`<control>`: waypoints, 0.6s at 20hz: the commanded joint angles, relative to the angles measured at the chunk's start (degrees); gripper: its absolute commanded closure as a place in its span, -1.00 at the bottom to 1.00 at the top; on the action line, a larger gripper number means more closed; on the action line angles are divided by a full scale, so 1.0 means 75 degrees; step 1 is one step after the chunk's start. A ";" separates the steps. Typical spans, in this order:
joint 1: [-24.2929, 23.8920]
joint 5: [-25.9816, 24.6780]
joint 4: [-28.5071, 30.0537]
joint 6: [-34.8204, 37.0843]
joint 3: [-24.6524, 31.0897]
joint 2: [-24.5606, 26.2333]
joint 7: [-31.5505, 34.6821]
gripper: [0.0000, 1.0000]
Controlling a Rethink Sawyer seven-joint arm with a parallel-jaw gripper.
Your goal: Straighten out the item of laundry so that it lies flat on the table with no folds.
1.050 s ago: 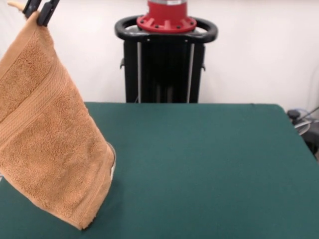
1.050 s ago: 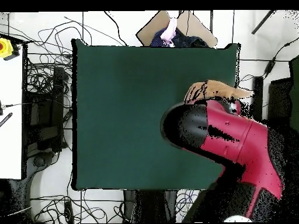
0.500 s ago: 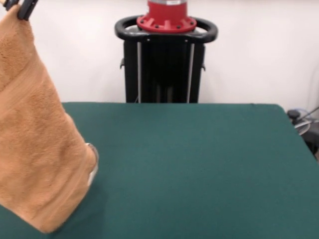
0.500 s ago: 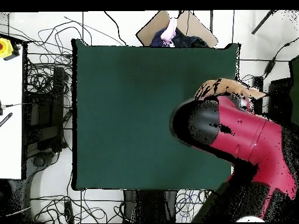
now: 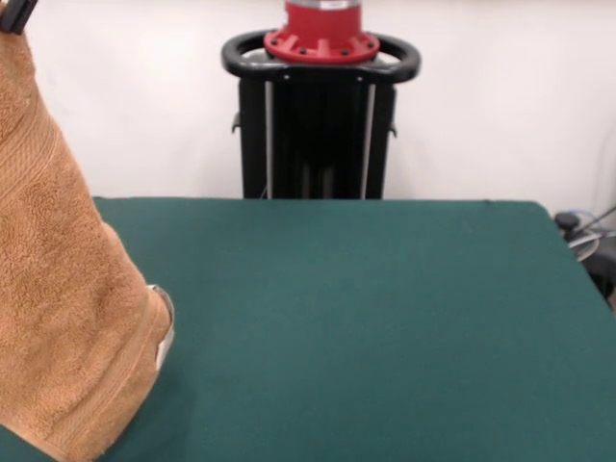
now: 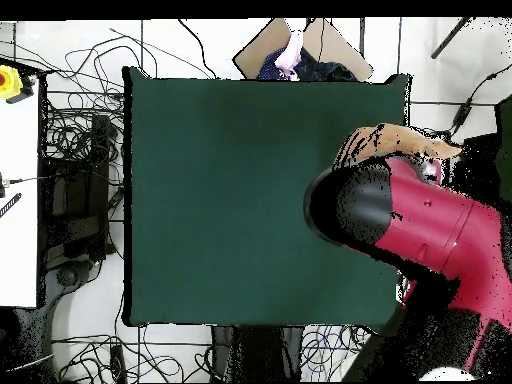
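Observation:
The item of laundry (image 5: 67, 308) is an orange-tan terry towel that hangs in a steep drape at the far left of the front view. Its lower part hangs above the dark green table (image 5: 385, 318), and a white label (image 5: 165, 339) shows at its side. Only a black tip of my gripper (image 5: 13, 12) shows at the top left corner, shut on the towel's top end. From overhead, the towel (image 6: 400, 140) peeks out beyond the red arm (image 6: 420, 225) at the right edge of the table (image 6: 230, 190).
The black pedestal with its red top (image 5: 320, 106) stands behind the table's far edge. Tangled cables (image 6: 75, 150) lie around the table, with a white bench (image 6: 18, 190) at the left. A cardboard piece and dark items (image 6: 300, 55) sit beyond the top edge.
My gripper has carried the towel further left in the front view, nearly out of frame. Overhead, arm and towel have shifted right toward the table's edge.

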 commanded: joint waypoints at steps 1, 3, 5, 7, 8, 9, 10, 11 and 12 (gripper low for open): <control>-0.0113 -0.0348 0.0186 -0.0470 0.0937 0.0206 0.0258 1.00; -0.0101 -0.0345 0.0223 -0.0494 0.0934 0.0193 0.0275 1.00; -0.0089 -0.0370 0.0238 -0.0513 0.0913 0.0171 0.0250 1.00; -0.0102 -0.0381 0.0240 -0.0522 0.0925 0.0166 0.0196 1.00; -0.0118 -0.0388 0.0283 -0.0582 0.0946 0.0171 0.0186 1.00; -0.0134 -0.0396 0.0325 -0.0642 0.0967 0.0177 0.0177 1.00; -0.0165 -0.0416 0.0417 -0.0810 0.1006 0.0167 0.0180 1.00; -0.0196 -0.0446 0.0475 -0.1009 0.1051 0.0164 0.0189 1.00; -0.0231 -0.0472 0.0510 -0.1147 0.1079 0.0180 0.0200 1.00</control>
